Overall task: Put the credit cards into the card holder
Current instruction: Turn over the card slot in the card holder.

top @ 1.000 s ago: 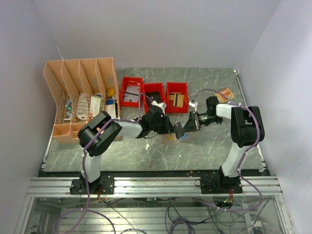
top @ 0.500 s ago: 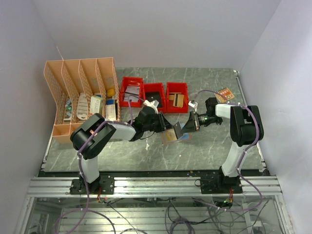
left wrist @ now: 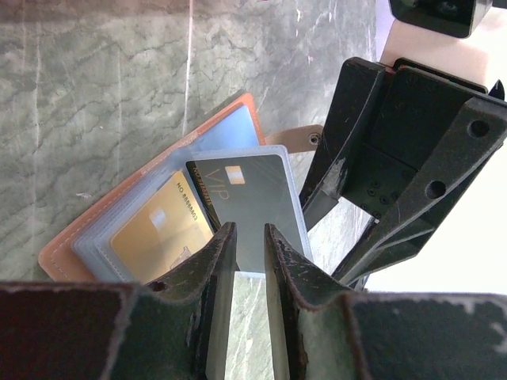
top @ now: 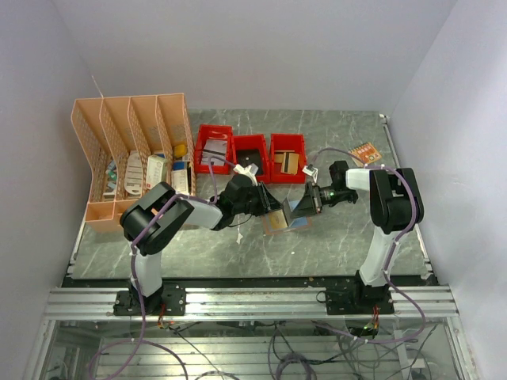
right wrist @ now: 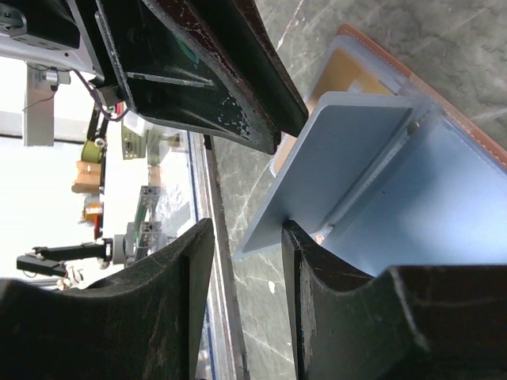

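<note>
The desk (top: 348,237) is of grey-green stone with pale veins. Plain pale walls (top: 238,47) close it on three sides, and a metal rail (top: 253,302) runs along its near edge. The two arms meet over the middle of the desk.

The card holder (left wrist: 57,263) lies unfolded on the stone, directly under and in front of the left gripper (left wrist: 249,231), with its tan cover down and its clear pockets up. The fingers of this gripper stand only a little apart, and nothing is clamped between them. Through the narrow gap one sees the dark card (left wrist: 253,190), just beyond the tips. I cannot tell if it lies on the upper pocket or partly in it, nor if the tips touch it. A gold card (left wrist: 154,233) sits in a pocket beside the tips.

The right gripper (right wrist: 247,229) faces the left one from the opposite side, with its fingers partly apart. A pale blue pocket leaf (right wrist: 348,150) stands up just beyond them. Its corner reaches into the gap, which is wider than the leaf.

Behind both grippers three red bins (top: 250,140) stand in a row. A peach organizer (top: 131,119) stands well apart from the left gripper, on its outer side.
</note>
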{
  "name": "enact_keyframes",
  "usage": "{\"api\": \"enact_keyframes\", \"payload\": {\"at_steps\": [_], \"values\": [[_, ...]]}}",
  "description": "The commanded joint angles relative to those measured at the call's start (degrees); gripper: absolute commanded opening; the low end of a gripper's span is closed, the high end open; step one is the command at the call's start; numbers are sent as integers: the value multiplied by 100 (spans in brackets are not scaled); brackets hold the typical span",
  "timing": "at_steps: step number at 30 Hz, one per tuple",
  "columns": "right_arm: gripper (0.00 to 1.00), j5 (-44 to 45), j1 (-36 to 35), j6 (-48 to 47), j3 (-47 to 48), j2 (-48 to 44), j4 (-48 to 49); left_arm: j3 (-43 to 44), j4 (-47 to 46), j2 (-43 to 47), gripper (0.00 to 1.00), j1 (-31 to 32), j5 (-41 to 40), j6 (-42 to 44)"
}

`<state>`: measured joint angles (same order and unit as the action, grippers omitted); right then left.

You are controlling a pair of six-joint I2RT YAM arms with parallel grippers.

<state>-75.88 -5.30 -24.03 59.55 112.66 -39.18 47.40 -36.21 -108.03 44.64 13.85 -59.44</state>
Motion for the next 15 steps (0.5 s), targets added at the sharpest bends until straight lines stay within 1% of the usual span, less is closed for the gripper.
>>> {"api": "enact_keyframes", "payload": {"at_steps": [1, 5, 11, 15], "values": [[40, -240, -74, -225, 140, 39, -157, -50, -304, -136, 32, -31, 87, -14], [40, -299, -134, -212, 134, 40, -128, -81, -305, -166, 32, -35, 92, -31], [41, -379, -208, -573, 268, 194, -515, -157, -368, -170, 32, -74, 101, -84], [43, -384, -248, -613, 276, 210, -548, -202, -317, -119, 32, -92, 93, -73]]}}
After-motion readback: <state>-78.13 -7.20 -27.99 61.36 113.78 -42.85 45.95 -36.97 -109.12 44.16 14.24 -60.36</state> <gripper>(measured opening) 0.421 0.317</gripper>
